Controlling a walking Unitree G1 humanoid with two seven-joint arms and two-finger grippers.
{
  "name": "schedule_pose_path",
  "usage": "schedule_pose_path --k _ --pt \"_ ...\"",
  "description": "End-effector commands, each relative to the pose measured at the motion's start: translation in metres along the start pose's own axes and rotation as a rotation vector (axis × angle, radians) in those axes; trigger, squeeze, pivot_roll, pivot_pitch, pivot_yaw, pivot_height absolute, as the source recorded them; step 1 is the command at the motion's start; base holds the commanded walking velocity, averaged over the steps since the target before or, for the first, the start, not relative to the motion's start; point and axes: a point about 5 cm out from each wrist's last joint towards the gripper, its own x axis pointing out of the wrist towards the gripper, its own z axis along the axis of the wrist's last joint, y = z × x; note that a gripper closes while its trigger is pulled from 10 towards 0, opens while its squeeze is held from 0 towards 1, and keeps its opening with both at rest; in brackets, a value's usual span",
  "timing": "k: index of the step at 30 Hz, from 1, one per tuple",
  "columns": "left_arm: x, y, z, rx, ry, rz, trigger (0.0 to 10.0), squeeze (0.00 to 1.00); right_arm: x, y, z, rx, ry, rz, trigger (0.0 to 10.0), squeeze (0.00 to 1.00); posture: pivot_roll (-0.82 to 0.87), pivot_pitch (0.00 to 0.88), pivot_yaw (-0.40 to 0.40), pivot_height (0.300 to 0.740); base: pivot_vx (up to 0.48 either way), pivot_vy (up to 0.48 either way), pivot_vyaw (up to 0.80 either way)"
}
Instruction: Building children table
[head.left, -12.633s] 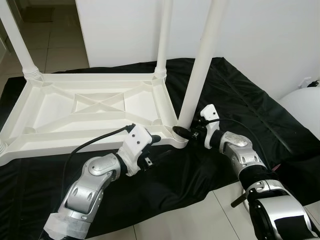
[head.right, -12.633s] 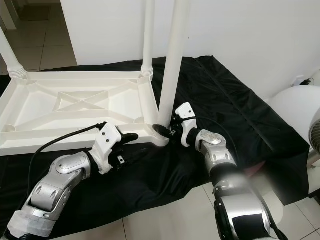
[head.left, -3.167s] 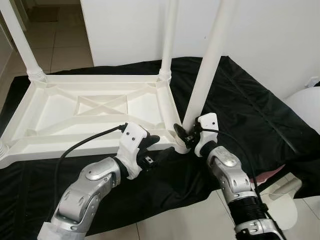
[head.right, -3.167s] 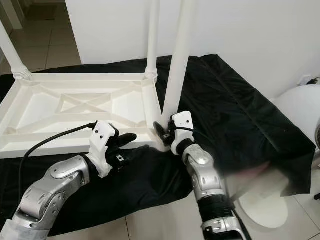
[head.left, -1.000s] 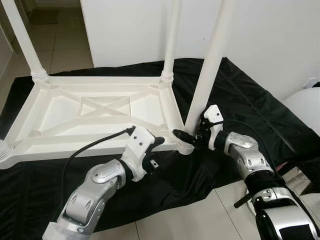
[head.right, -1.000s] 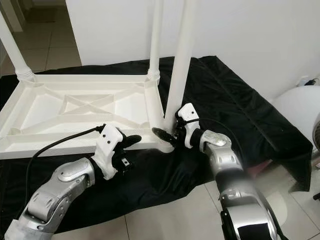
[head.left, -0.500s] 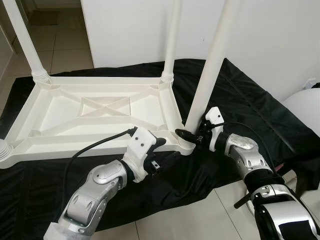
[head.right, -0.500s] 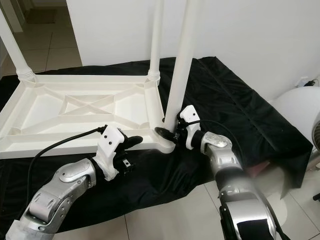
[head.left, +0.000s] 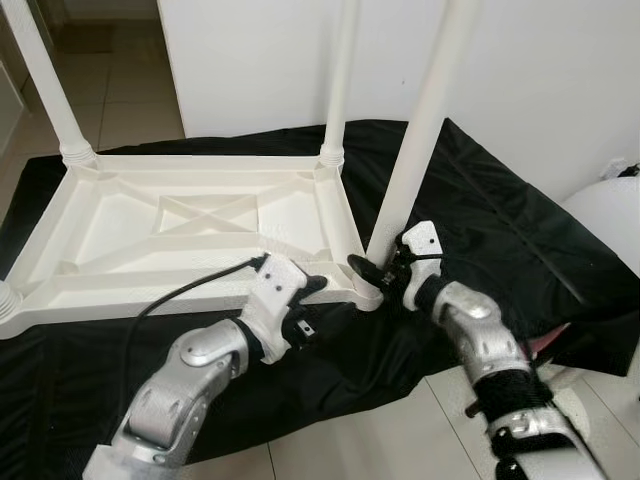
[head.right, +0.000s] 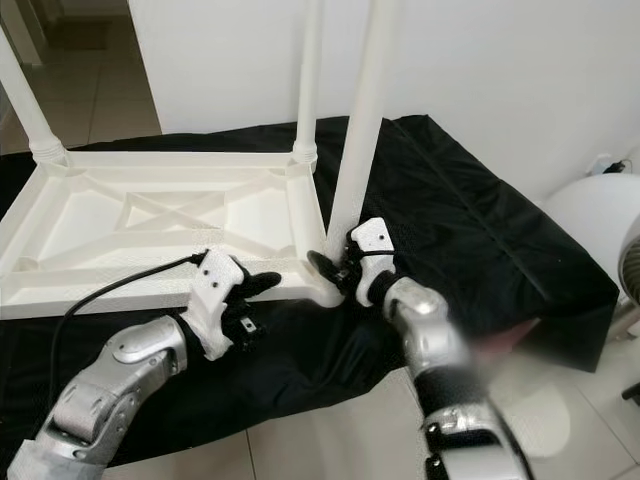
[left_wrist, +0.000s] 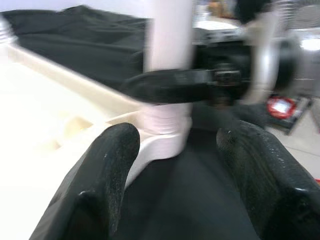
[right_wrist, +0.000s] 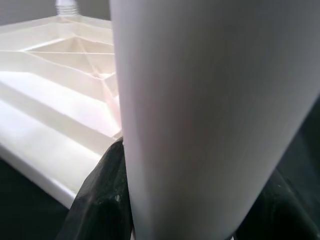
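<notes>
Bright, even indoor light; a lens haze smears the right arm (head.left: 480, 340) in the right eye view, and both wrist views are soft and overexposed.

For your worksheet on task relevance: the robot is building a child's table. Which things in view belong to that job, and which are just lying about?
Job:
tabletop, upside down
near leg
right end effector, around that leg's base
left end effector, open by the corner

Lying about:
black cloth underneath
white round object at the right

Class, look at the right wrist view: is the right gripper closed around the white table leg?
Yes. The right gripper has a black finger on each side of the white table leg, pressed against it.
</notes>
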Motion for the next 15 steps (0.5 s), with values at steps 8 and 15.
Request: schedule_pose_path --k 8,15 --pt "-0.011 0.017 -0.013 0.069 0.065 0.088 10.0 0.0 -0.006 0.021 -0.011 0.121 0.021 -0.308 10.0 0.0 -0.01 0.039 -0.057 0.74 0.0 0.0 0.0" --pt "-0.009 0.015 -0.013 0.067 0.063 0.084 10.0 0.0 -0.006 0.036 -0.011 0.202 0.049 -0.533 10.0 0.0 -0.01 0.038 -0.057 0.74 0.0 0.0 0.0"
